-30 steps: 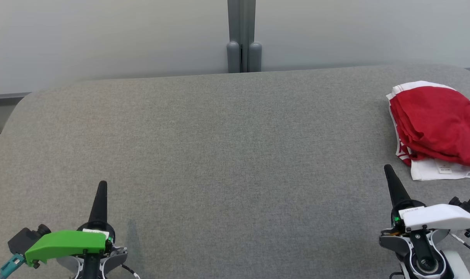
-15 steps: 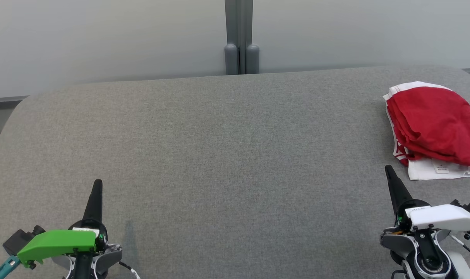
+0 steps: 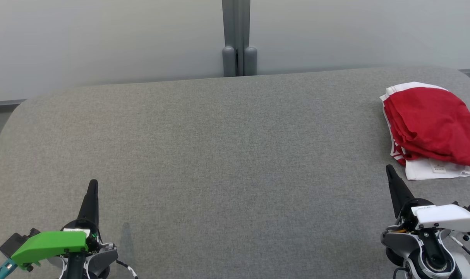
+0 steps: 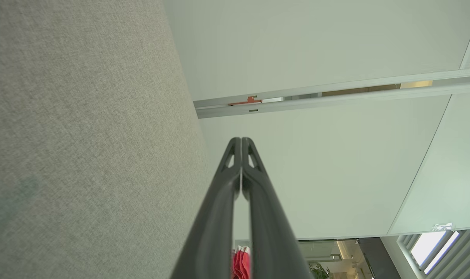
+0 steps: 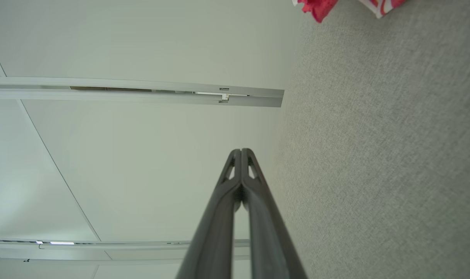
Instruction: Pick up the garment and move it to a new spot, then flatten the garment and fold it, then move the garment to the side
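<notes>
The garment (image 3: 432, 124), red with white trim and a small label, lies folded in a bundle at the far right of the grey table (image 3: 227, 147). A corner of the garment (image 5: 316, 7) peeks in at the top of the right wrist view, and a red sliver of the garment (image 4: 241, 263) appears between the fingers in the left wrist view. My left gripper (image 3: 92, 182) hovers shut at the lower left, far from the cloth, holding nothing. Just below the garment's near edge, my right gripper (image 3: 389, 167) is shut and empty, apart from the fabric.
A pale wall with a grey vertical post (image 3: 237, 38) stands behind the table's far edge. The table's rounded left corner (image 3: 14, 112) drops to the floor. The cloth lies close to the table's right edge.
The head camera has shifted slightly, so the whole picture slid a little left. Both grippers sit at about the same height in view; the garment lies as before.
</notes>
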You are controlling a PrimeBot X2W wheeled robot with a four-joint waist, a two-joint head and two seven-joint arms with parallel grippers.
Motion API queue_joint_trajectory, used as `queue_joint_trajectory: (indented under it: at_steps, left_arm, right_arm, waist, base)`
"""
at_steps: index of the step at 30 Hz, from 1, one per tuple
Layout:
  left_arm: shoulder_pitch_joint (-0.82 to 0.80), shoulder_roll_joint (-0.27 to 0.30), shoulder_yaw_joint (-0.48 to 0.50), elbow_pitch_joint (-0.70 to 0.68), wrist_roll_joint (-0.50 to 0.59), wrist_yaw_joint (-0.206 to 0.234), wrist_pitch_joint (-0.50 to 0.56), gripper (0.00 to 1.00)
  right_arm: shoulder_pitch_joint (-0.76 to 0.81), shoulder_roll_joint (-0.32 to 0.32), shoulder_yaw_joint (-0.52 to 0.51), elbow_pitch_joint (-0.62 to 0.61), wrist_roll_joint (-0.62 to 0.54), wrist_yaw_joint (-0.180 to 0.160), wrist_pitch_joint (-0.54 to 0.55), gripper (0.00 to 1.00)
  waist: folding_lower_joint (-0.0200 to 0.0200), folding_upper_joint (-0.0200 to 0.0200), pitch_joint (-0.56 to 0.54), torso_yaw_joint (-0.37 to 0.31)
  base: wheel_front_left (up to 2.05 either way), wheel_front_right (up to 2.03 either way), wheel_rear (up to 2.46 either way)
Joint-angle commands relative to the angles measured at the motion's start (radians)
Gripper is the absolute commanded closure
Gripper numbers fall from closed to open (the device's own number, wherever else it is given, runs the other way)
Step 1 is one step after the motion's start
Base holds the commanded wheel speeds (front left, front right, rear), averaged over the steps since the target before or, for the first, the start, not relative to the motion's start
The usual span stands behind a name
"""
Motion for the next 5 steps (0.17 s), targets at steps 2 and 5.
queue_joint_trajectory:
  at_steps: [2,5]
  left_arm:
    - [-0.019,0.002,0.009,0.000,-0.023,-0.005,0.009,1.00]
    - [-0.019,0.002,0.014,0.001,-0.041,-0.005,0.014,1.00]
  right_arm:
    - [-0.014,-0.001,-0.005,0.003,0.029,0.001,0.011,1.00]
    - [-0.015,0.000,-0.008,0.005,0.045,0.001,0.016,1.00]
  waist:
    - [0.0000,0.0000,-0.001,-0.001]
    - [0.0000,0.0000,-0.003,-0.003]
  base:
    - [0.00,0.00,0.00]
    - [0.00,0.00,0.00]
